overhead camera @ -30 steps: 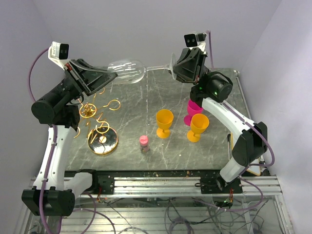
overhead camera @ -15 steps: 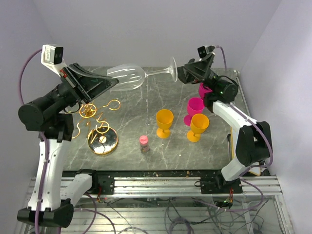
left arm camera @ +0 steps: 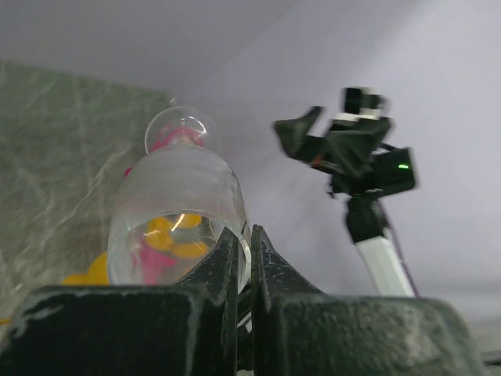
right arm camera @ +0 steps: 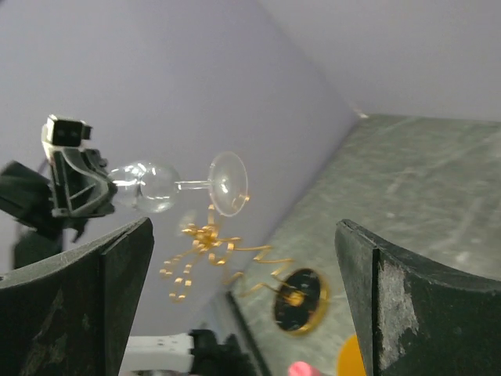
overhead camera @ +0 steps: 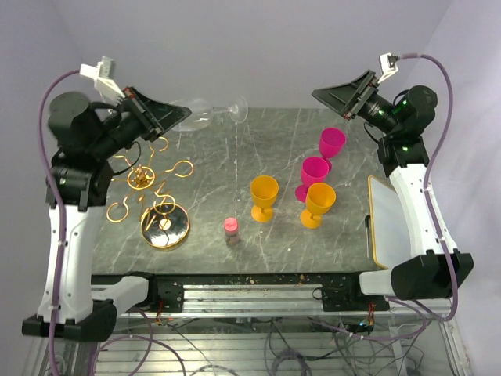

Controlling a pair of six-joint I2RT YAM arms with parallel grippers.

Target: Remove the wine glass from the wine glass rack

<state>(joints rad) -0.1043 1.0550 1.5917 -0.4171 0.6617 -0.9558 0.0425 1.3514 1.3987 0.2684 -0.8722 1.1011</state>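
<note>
Left wrist reveals left end effector pinching the wine glass rim; right end effector gapes, empty.

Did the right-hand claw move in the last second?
Yes. The right gripper has let go of the wine glass and swung right: it was left of the far magenta cup and now sits above it in the top view.

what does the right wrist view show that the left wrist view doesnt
Only the right wrist view shows the gold rack. Both wrist views show the right gripper, well apart from the wine glass. Both show that glass lying sideways in the air, held at its bowl end by the left gripper.
</note>
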